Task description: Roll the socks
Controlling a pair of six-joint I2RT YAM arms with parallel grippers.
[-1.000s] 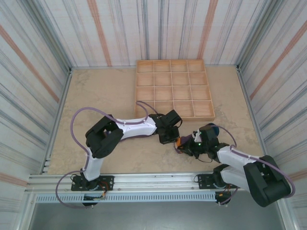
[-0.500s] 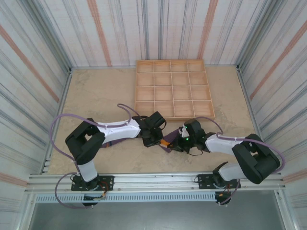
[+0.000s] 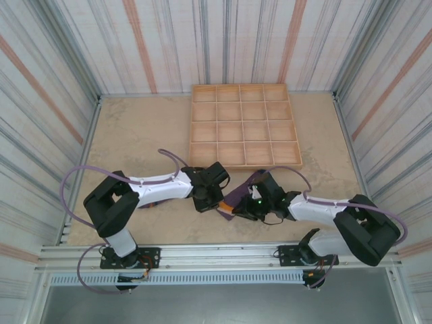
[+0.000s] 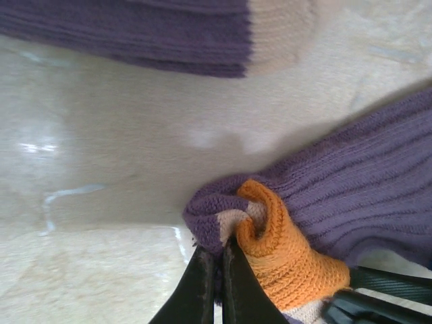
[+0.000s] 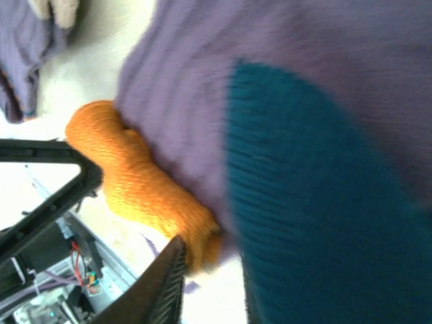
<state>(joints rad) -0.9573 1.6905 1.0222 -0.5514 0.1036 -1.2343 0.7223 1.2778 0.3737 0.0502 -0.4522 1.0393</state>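
Purple socks (image 3: 239,192) lie bunched near the counter's (image 3: 135,128) 6 o'clock edge; the left gripper (image 4: 214,262) is clamped tight on them beside the orange cuff (image 4: 283,256), while the right gripper (image 3: 243,209) touches them, its fingers partly open

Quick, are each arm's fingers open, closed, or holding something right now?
Left gripper: fingers closed, pinching the edge of the orange-cuffed sock.
Right gripper: at the same sock; fingers partly open.
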